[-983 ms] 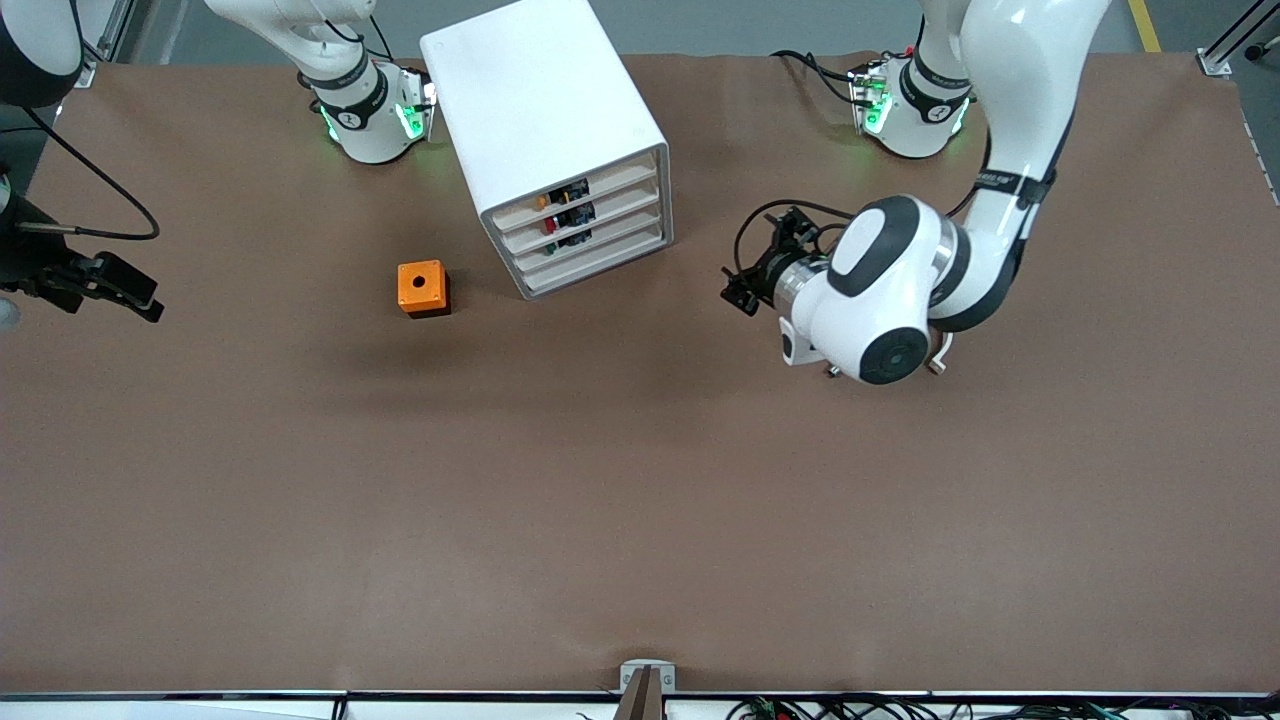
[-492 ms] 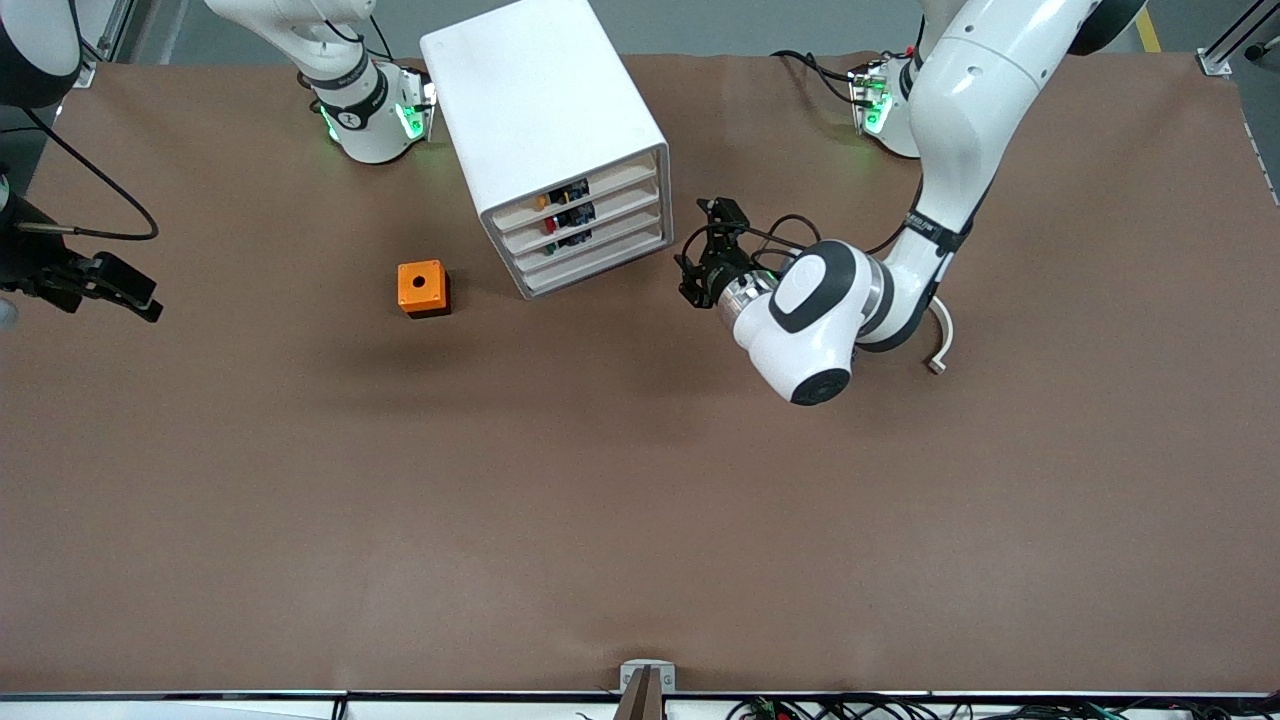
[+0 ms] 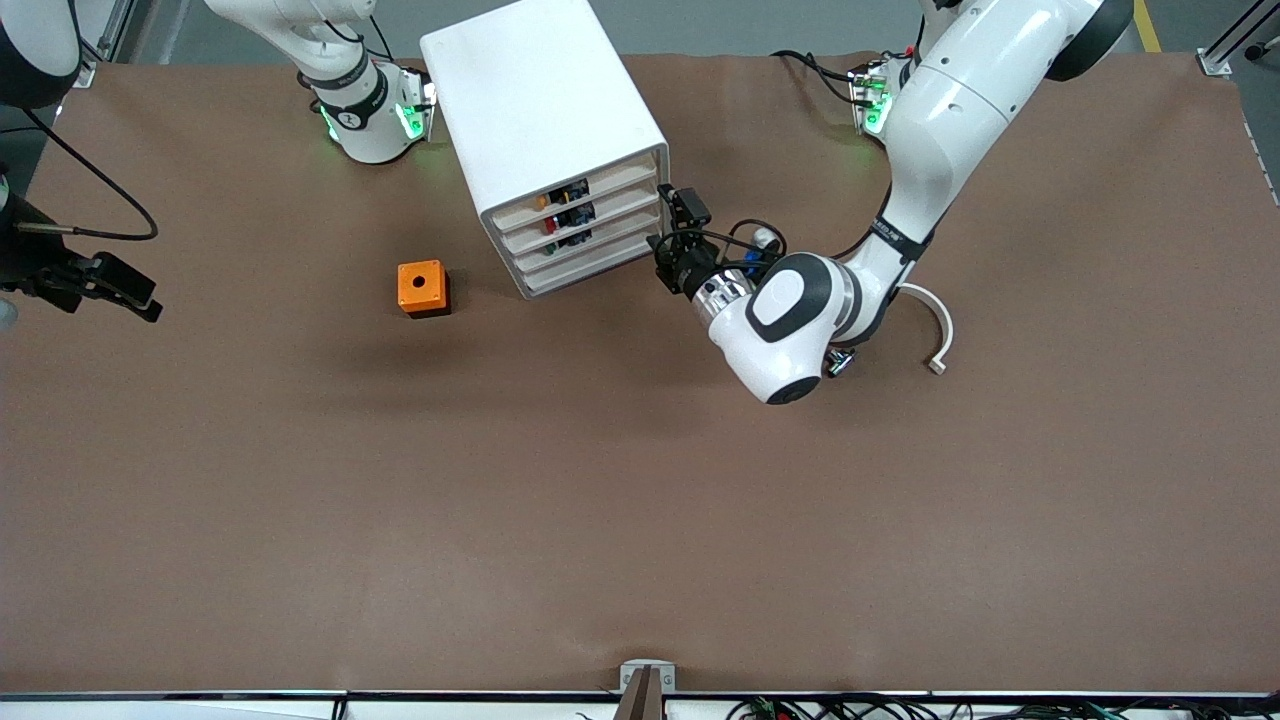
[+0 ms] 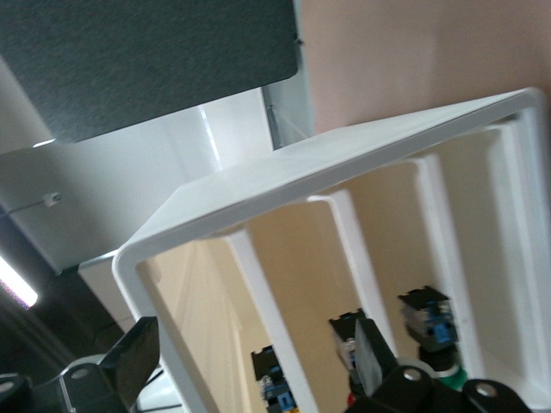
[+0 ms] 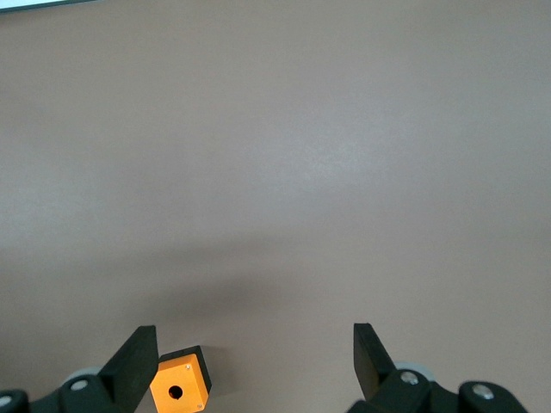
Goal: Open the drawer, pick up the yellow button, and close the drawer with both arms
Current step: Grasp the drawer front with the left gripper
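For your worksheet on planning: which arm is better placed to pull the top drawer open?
Left. The left gripper, open, is at the cabinet's front beside the drawer; the right gripper waits at the table edge.

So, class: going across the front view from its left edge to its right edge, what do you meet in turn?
Right arm's black gripper → orange cube with a round hole → white rounded drawer cabinet → left arm's black gripper → curved white strip on the table.

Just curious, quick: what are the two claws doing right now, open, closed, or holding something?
Left gripper: open, holding nothing, at the front of the cabinet.
Right gripper: open, holding nothing, waiting at its end of the table.
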### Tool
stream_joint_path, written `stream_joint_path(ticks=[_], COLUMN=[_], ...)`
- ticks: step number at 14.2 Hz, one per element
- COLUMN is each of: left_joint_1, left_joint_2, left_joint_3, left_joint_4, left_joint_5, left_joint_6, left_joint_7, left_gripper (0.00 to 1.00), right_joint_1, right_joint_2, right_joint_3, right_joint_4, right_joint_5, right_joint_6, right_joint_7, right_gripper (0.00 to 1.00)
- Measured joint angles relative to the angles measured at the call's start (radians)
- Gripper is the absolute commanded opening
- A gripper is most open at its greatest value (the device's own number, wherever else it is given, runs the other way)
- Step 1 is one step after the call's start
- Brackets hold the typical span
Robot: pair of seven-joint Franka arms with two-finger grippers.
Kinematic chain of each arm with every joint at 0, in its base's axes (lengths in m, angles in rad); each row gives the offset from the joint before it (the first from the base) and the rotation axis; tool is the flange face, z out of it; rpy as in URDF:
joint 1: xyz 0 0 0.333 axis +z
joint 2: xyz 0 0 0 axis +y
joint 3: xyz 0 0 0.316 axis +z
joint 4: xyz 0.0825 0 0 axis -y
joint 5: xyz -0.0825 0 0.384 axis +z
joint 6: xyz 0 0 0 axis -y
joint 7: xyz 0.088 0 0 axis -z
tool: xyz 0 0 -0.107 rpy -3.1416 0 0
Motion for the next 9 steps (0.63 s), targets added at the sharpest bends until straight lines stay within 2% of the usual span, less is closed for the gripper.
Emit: stream_joint_path(ticks=[3, 8, 9], left_joint_1=[-0.015, -0.058, -0.067], left_joint_2=[0.006, 0.038, 0.042], left_joint_3=[-0.017, -0.017, -0.018], left_joint_4=[0.000, 0.000, -0.001], left_joint_5=[-0.021, -0.029, -0.029], left_joint_6=[0.000, 0.001, 0.001], left_joint_7=[-0.043, -0.046, -0.046], left_gripper=[0.74, 0.62, 0.56], right_joint_1=[0.000, 0.000, 0.000], right_joint_2=[0.000, 0.000, 0.000], right_joint_3=[0.000, 0.000, 0.000], right_joint_4=[0.000, -0.002, -0.002], right_joint_5=[0.000, 0.000, 0.000], right_joint_6=[0.000, 0.000, 0.000], right_joint_7=[0.000, 0.000, 0.000], right_gripper=[1.00, 1.00, 1.00])
